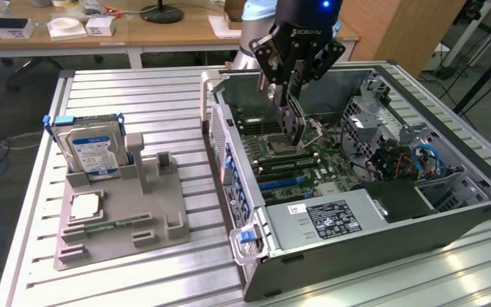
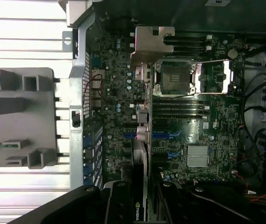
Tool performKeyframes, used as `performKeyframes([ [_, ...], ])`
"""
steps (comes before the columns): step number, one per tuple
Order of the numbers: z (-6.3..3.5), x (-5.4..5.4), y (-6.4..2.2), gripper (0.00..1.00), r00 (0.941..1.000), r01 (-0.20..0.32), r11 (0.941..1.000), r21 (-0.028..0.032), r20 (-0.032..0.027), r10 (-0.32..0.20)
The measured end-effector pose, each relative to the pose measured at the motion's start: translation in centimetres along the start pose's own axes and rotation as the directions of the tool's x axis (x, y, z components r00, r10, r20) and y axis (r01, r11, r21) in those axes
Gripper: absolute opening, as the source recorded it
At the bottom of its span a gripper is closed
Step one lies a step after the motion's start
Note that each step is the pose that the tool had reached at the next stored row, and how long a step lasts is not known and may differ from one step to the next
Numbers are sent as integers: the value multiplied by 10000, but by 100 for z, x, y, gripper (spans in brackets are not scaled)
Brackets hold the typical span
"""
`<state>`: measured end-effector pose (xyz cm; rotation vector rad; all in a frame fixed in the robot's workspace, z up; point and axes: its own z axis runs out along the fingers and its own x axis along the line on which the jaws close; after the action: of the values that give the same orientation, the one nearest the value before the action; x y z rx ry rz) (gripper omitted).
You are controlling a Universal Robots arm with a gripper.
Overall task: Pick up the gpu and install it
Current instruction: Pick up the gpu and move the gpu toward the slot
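Gripper (image 1: 290, 78) is clamped on the gpu (image 1: 291, 118). The card hangs on end, its silver bracket (image 2: 154, 42) at the end away from the fingers. It sits over the motherboard (image 1: 309, 163) near the CPU socket (image 2: 176, 77); can't tell if it touches the motherboard.

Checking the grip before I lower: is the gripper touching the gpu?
Touching. The exterior view shows the gripper clamped on the top of the gpu, which hangs upright inside the open computer case.
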<state>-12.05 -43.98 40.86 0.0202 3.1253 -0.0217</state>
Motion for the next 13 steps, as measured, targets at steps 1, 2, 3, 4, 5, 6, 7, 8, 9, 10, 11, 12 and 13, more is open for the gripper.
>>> performKeyframes([
  [1,0,-20,0,26,10000,0,10000,0,0,0],
  [2,0,-41,1,26,10000,-1,10000,1,-1,1],
  [3,1,-62,1,26,10000,0,10000,1,-1,0],
  [4,1,-86,1,26,10000,1,10000,1,-1,-1],
  [5,2,-109,2,26,10000,1,10000,0,-1,-1],
  [6,2,-132,2,26,10000,1,10000,1,-2,-1],
  [7,2,-154,3,26,10000,0,10000,1,-2,0],
  [8,3,-178,3,26,10000,0,10000,1,-2,0],
  [9,3,-203,3,26,10000,-1,10000,1,-2,1],
  [10,4,-231,4,26,10000,0,10000,1,-3,0],
  [11,4,-257,4,26,10000,1,10000,1,-3,-1],
  [12,5,-283,4,26,10000,1,10000,0,-4,-1],
  [13,4,-308,5,26,10000,0,10000,1,-5,0],
])
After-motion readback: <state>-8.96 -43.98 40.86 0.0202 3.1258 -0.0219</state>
